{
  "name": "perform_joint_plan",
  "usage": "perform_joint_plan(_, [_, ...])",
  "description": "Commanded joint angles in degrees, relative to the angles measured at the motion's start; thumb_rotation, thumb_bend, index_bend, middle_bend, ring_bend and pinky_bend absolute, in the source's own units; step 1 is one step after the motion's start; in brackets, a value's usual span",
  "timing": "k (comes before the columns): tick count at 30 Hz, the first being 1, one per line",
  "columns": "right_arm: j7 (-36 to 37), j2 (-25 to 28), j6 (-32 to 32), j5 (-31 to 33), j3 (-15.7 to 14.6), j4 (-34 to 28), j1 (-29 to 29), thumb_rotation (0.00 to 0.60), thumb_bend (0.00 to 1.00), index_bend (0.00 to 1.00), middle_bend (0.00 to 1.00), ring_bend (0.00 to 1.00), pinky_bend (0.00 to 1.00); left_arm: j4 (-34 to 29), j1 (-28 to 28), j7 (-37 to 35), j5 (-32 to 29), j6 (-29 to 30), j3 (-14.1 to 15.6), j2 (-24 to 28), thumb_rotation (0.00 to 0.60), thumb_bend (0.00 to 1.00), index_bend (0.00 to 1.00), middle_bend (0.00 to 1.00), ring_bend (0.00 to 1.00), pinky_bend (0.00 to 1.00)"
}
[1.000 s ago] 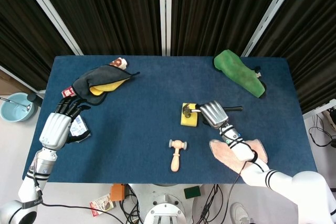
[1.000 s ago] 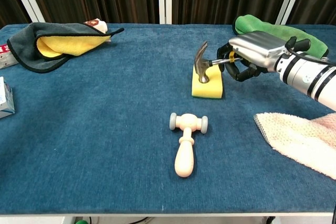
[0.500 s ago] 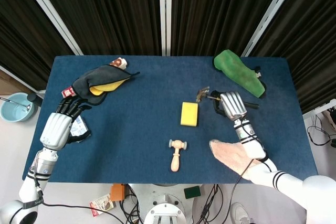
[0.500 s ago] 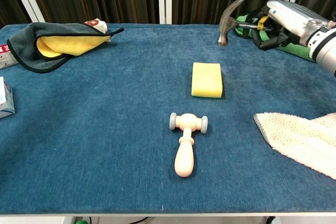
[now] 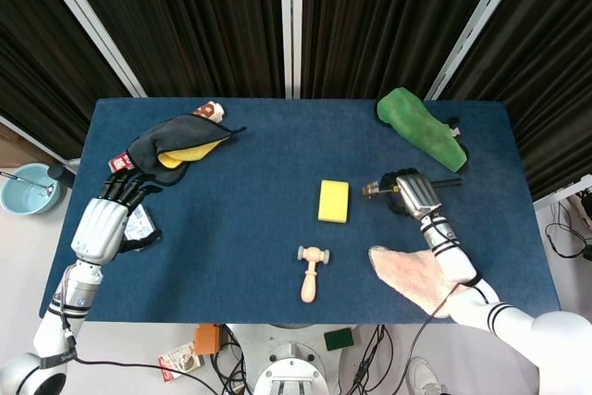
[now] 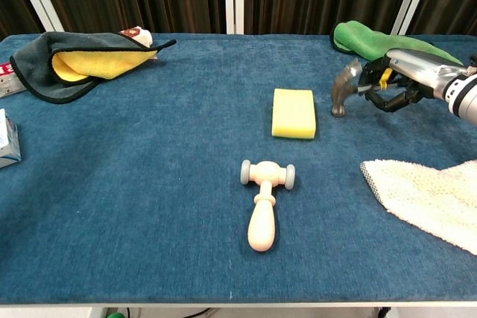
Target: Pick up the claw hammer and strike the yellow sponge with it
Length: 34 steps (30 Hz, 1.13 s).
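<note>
The yellow sponge [image 5: 333,201] [image 6: 294,113] lies flat near the table's middle, with nothing on it. My right hand [image 5: 416,193] [image 6: 410,80] grips the claw hammer [image 5: 374,189] [image 6: 346,87] by its handle, to the right of the sponge. The steel head hangs low, just above the cloth, and is apart from the sponge. Raised over the table's left edge is my left hand [image 5: 104,225], fingers spread and holding nothing; the chest view does not show it.
A wooden mallet [image 5: 312,270] [image 6: 264,202] lies in front of the sponge. A pink towel [image 5: 418,273] [image 6: 428,197] is at the front right, a green cloth [image 5: 418,127] [image 6: 373,41] at the back right, a dark cloth with yellow lining [image 5: 176,147] [image 6: 71,61] at the back left.
The hammer head stood on the sponge a second ago, then rose high to the right. Now it has come down to the sponge's right side. The left hand stayed still.
</note>
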Motion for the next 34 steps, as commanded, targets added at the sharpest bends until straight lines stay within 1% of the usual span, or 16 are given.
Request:
perform_joint_plan(1, [-1.9, 3.3, -0.3, 1.2, 0.4, -4.4, -0.9, 0.600, 0.11, 0.13, 0.18, 0.05, 0.00, -0.2, -0.1, 0.2, -0.2, -0.4, 0.0, 0.2, 0.600, 0.12, 0.28, 0.18, 0.08, 0.11])
perform_joint_plan(4, [-4.6, 7.1, 0.3, 2.2, 0.7, -9.6, -2.0, 0.600, 0.01, 0.04, 0.13, 0.01, 0.00, -0.3, -0.4, 0.2, -0.6, -1.0, -0.1, 0.4, 0.600, 0.12, 0.28, 0.18, 0.08, 0.11])
perform_joint_plan(6, [-5.8, 10.1, 1.9, 2.4, 0.9, -13.7, -3.2, 0.600, 0.00, 0.00, 0.11, 0.00, 0.00, -0.2, -0.5, 0.2, -1.0, -1.3, -0.3, 0.6, 0.600, 0.12, 0.28, 0.18, 0.08, 0.11])
perform_joint_plan(9, [-7.4, 14.2, 5.6, 2.6, 1.4, -18.8, -5.4, 0.600, 0.00, 0.00, 0.10, 0.00, 0.00, 0.0, -0.5, 0.2, -1.4, -1.4, -0.5, 0.9, 0.600, 0.12, 0.28, 0.18, 0.08, 0.11])
perform_joint_plan(12, [-10.6, 20.6, 9.5, 3.3, 1.5, -26.3, -8.5, 0.600, 0.06, 0.00, 0.14, 0.00, 0.00, 0.1, -0.2, 0.2, -2.8, -1.8, -0.7, 1.9, 0.600, 0.12, 0.28, 0.18, 0.08, 0.11])
perform_joint_plan(13, [-11.3, 22.6, 10.3, 3.3, 1.3, -28.5, -9.4, 0.600, 0.08, 0.01, 0.15, 0.00, 0.00, -0.1, 0.0, 0.4, -3.5, -2.2, -0.6, 2.4, 0.600, 0.12, 0.28, 0.18, 0.08, 0.11])
perform_joint_plan(16, [-12.2, 28.8, 13.6, 3.2, 0.8, -35.0, -12.6, 0.600, 0.08, 0.01, 0.16, 0.00, 0.00, -0.2, 0.5, 1.5, -5.9, -3.3, -0.6, 3.8, 0.600, 0.12, 0.28, 0.18, 0.08, 0.11])
perform_joint_plan(19, [-11.2, 33.6, 17.5, 1.8, -0.3, -39.5, -16.2, 0.600, 0.08, 0.02, 0.14, 0.00, 0.00, -0.3, 1.7, 2.6, -8.0, -2.9, -0.6, 4.7, 0.600, 0.12, 0.28, 0.18, 0.08, 0.11])
perform_joint_plan(21, [-8.9, 36.0, 19.9, 0.3, -1.4, -41.2, -18.6, 0.600, 0.09, 0.02, 0.14, 0.00, 0.00, -0.6, 2.8, 2.2, -8.9, -1.8, -0.6, 5.1, 0.600, 0.12, 0.28, 0.18, 0.08, 0.11])
perform_joint_plan(24, [-4.1, 38.1, 22.2, -1.6, -3.2, -41.6, -21.7, 0.600, 0.09, 0.02, 0.12, 0.00, 0.00, -1.3, 4.4, 2.5, -9.0, -0.2, 0.0, 5.9, 0.600, 0.12, 0.28, 0.18, 0.08, 0.11])
perform_joint_plan(27, [0.1, 38.4, 24.9, -3.2, -4.4, -40.1, -24.4, 0.600, 0.09, 0.02, 0.12, 0.00, 0.00, -2.3, 5.8, 3.0, -8.5, 1.3, 0.7, 6.8, 0.600, 0.12, 0.28, 0.18, 0.08, 0.11])
perform_joint_plan(30, [3.1, 38.0, 27.1, -4.5, -5.0, -38.3, -26.2, 0.600, 0.10, 0.02, 0.12, 0.00, 0.00, -3.1, 6.9, 3.7, -7.8, 2.4, 1.3, 7.5, 0.600, 0.12, 0.28, 0.18, 0.08, 0.11])
perform_joint_plan(34, [4.6, 37.5, 28.4, -6.1, -5.2, -36.9, -27.1, 0.600, 0.10, 0.02, 0.12, 0.00, 0.00, -3.8, 7.5, 4.0, -7.4, 2.6, 1.7, 7.9, 0.600, 0.12, 0.28, 0.18, 0.08, 0.11])
